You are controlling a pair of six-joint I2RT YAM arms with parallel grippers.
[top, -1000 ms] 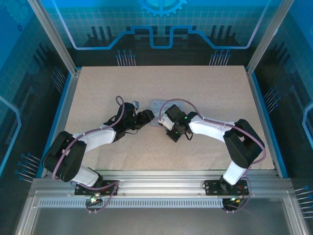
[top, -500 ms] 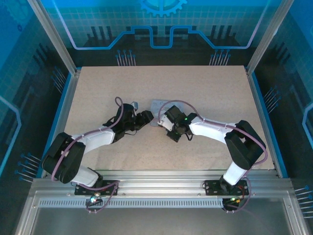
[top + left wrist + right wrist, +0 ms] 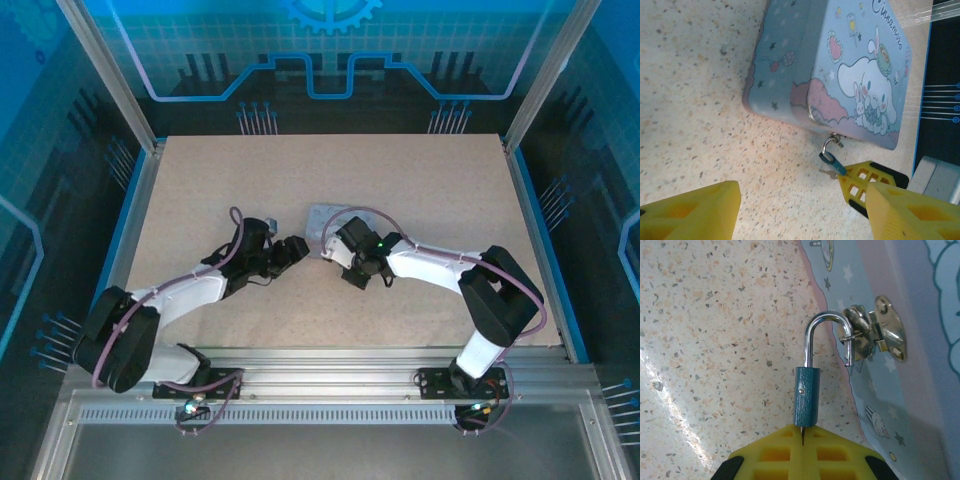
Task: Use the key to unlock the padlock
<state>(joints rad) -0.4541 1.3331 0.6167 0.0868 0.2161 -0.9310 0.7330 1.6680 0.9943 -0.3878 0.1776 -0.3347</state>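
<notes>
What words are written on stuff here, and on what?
"Cinnamo": curly letters on the tin, cut off at the edge of the left wrist view.
The padlock bears no readable text.

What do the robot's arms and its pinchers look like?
The left arm and right arm are white tubes with black joints, and a thin purple cable loops along each. A tiny green light glows on the right one. The left gripper and right gripper have bright yellow wedge fingers; the right one's show square holes and black edges.
</notes>
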